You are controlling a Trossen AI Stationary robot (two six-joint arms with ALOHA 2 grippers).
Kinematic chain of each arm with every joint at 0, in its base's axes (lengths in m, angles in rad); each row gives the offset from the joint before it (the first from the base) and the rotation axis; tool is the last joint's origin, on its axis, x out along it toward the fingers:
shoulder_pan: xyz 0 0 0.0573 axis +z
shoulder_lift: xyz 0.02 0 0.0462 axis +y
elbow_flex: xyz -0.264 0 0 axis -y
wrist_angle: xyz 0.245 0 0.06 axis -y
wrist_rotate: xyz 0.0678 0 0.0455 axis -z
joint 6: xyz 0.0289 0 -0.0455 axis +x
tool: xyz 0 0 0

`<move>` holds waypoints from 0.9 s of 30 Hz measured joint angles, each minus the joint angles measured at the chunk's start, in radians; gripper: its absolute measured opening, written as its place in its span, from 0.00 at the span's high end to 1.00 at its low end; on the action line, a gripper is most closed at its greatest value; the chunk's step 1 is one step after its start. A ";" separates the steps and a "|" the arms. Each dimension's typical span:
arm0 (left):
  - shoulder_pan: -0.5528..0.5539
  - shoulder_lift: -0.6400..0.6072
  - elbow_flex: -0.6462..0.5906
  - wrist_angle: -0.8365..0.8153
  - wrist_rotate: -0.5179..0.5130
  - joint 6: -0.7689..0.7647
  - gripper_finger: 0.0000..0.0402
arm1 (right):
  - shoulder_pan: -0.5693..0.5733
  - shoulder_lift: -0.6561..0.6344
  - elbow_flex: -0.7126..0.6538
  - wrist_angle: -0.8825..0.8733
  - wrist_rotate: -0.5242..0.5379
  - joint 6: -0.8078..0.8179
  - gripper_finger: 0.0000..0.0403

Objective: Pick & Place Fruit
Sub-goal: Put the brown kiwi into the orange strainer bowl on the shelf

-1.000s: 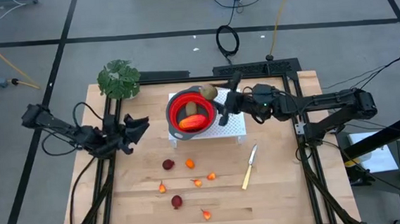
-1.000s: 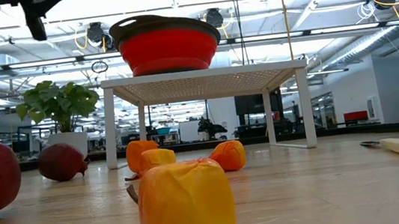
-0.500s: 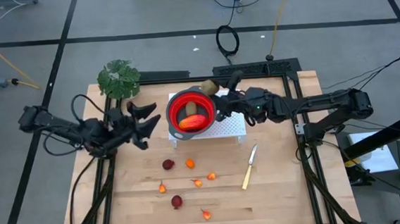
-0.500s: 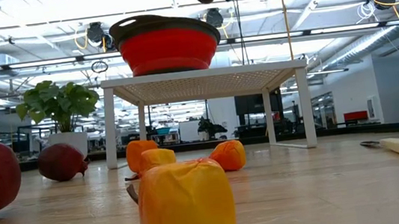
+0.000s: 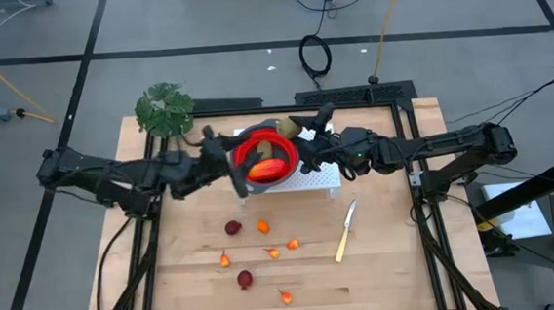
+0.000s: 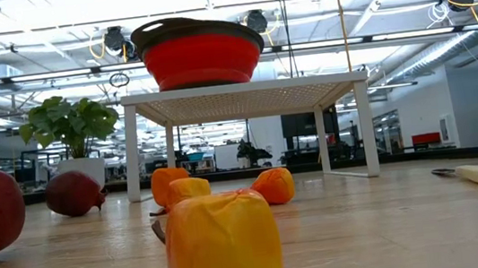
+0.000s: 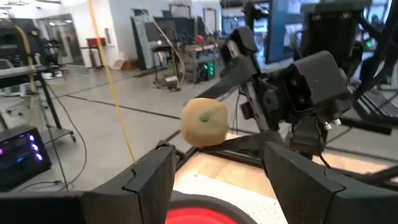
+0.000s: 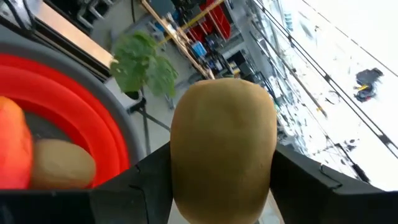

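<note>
My right gripper (image 8: 217,205) clasped an olive-brown oval fruit (image 8: 224,146) at the rim of the red round grey-rimmed bowl (image 5: 260,156); my left gripper (image 7: 214,180) hung open opposite. Two pieces lay inside. I judged the job early: seven small fruits (image 5: 263,226) remained on the pale wooden table (image 5: 392,264), industrial hall beyond.

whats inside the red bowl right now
The red bowl holds a long red-orange fruit; the right wrist view also shows an olive-brown oval beside it. Anything beneath them is covered.
</note>
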 joint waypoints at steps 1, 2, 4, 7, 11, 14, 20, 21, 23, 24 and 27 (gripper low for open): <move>0.010 0.018 0.020 -0.017 0.018 0.000 0.39 | 0.001 0.000 0.000 0.000 0.017 -0.008 0.47; 0.020 0.037 0.041 -0.030 0.035 0.000 0.39 | 0.002 0.000 0.000 0.000 0.030 -0.021 0.47; 0.037 0.072 0.080 -0.040 0.061 0.002 0.39 | 0.010 0.000 0.000 -0.002 0.052 -0.037 0.47; 0.063 0.120 0.130 -0.060 0.074 0.006 0.39 | 0.026 0.000 0.000 -0.005 0.066 -0.053 0.47; 0.101 0.168 0.176 -0.095 0.116 0.020 0.39 | 0.050 0.000 0.000 -0.004 0.066 -0.054 0.47; 0.124 0.195 0.193 -0.096 0.173 0.030 0.39 | 0.066 0.000 0.000 -0.004 0.066 -0.054 0.47; 0.142 0.221 0.209 -0.100 0.210 0.025 0.39 | 0.091 0.000 0.000 -0.008 0.065 -0.054 0.47; 0.142 0.223 0.212 -0.100 0.219 0.028 0.39 | 0.094 0.000 0.000 -0.007 0.064 -0.054 0.47; 0.146 0.232 0.221 -0.095 0.242 0.029 0.39 | 0.102 0.000 0.000 -0.006 0.063 -0.054 0.47; 0.146 0.234 0.222 -0.097 0.253 0.027 0.39 | 0.106 0.000 0.000 -0.007 0.063 -0.055 0.47; 0.146 0.234 0.222 -0.100 0.283 0.033 0.39 | 0.118 0.000 0.000 -0.006 0.061 -0.054 0.47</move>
